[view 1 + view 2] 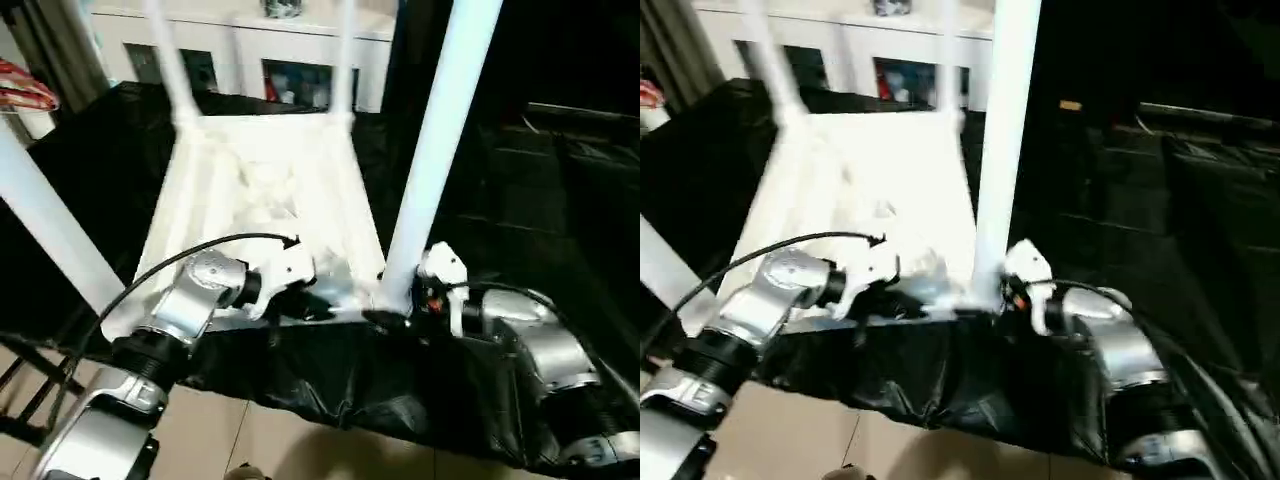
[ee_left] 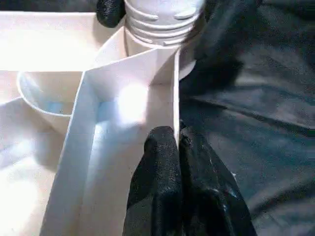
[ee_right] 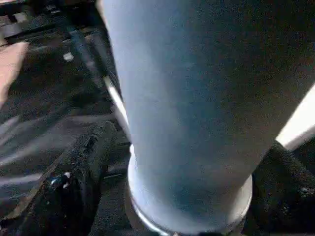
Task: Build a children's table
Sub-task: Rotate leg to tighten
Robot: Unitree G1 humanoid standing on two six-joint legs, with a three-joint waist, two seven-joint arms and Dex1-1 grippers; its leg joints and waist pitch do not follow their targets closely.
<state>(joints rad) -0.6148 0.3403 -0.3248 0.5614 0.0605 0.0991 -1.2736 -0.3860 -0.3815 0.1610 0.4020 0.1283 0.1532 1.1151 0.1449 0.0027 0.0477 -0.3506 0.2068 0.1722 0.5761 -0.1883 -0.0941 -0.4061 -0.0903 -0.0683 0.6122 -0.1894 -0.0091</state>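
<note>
At the bottom of the frame, the robot's left end effector (image 2: 179, 162) was clamped, fingers pressed together, on the thin near rim of the children's table (image 1: 265, 190), which lay upside down on a black-draped table (image 1: 120, 150) in the middle of the picture. At lower right, the right end effector (image 3: 189, 196) stood with its fingers (image 3: 74, 182) spread wide on either side of the near right leg (image 1: 440, 140), at its base where it entered a corner socket; whether either finger touched the leg could not be told. That leg rose steeply to the upper edge, and its threaded collar (image 2: 162, 22) appeared not fully seated in the socket. A second leg (image 1: 45, 225) slanted across the left side. Farther back, two more legs (image 1: 170, 60) stood at the far corners, and a white cabinet with glass doors (image 1: 300, 60) filled the top.

The risk from here seemed twofold: with the right fingers off the leg, a half-threaded joint could tilt or bind, and the top, lying at the drape's near edge, could slide off if the left grip slipped.
</note>
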